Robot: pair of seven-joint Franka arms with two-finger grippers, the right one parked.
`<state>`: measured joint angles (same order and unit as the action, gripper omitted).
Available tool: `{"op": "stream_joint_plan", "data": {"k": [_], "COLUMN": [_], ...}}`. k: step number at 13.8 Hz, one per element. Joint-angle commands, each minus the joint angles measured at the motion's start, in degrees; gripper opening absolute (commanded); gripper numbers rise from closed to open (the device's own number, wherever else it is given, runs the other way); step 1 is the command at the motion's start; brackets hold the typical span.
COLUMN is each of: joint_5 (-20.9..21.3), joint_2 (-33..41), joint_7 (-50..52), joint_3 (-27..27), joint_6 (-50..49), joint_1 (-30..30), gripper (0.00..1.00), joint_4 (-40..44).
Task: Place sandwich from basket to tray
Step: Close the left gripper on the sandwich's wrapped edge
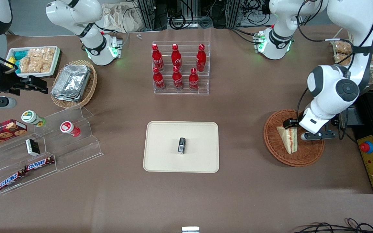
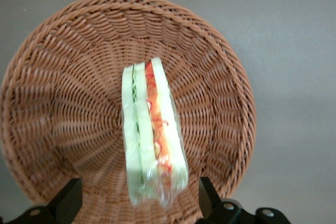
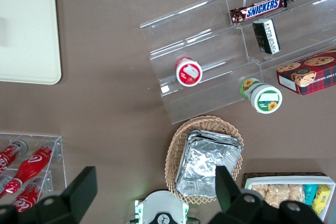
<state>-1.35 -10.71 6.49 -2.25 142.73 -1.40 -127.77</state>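
Hovering at the right of the frame, the hand spreads its fingers wide over the sandwich in the basket, lined up to grasp it for the tray.

White left arm with grey joint caps, black cables, black gripper above the basket.

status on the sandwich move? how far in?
Early. Done: the gripper is positioned over the basket, jaws open on either side of the sandwich. In hand: nothing gripped yet; the sandwich still stands on edge in the basket. Left: close, lift, carry to the tray, which so far holds only a small dark packet.
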Motion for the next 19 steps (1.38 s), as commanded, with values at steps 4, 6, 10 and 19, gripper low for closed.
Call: {"op": "stream_joint_plan", "data": {"k": [4,6,10,19], "joint_5": [-0.8,-0.8,-0.8,-0.8], "joint_2": [-1.5,-2.4,-1.9,8.7], "joint_7": [0.7,1.0,1.3,3.7], "joint_3": [0.1,0.1,0.1,-1.0], "joint_6": [6.9,9.0,8.4,-22.8], "joint_1": [-0.4,-0.4,-0.5,-1.2], "gripper": [1.0,0.99,0.5,0.0], "joint_4": [-3.1,-3.2,-3.2,8.2]}}
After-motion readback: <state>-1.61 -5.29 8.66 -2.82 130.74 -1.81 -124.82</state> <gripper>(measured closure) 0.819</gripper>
